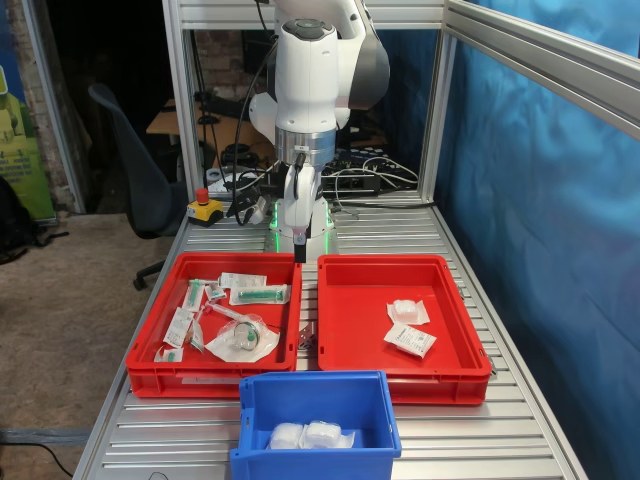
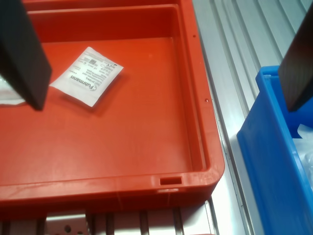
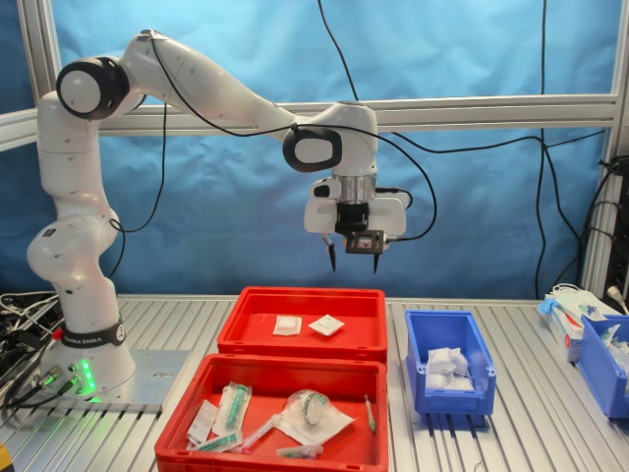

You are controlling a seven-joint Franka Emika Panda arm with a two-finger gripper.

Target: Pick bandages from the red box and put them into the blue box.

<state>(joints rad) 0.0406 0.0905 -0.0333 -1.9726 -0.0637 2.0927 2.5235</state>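
- The gripper (image 3: 354, 263) hangs high above the red box (image 3: 295, 344), its jaws spread and holding nothing.
- Two bandages (image 1: 410, 326) lie in the red box, near each other.
- The blue box (image 1: 315, 400), beside the red one, holds more white packets (image 1: 310, 436).

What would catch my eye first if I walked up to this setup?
Probably the big white robot arm, reaching out with its open gripper hanging high above the red box, which holds only two white bandages. Next, the bright trays: the small blue box at the table's near edge in the first exterior view, already holding wrapped bandages, and a second red tray cluttered with syringe packs and tubing.
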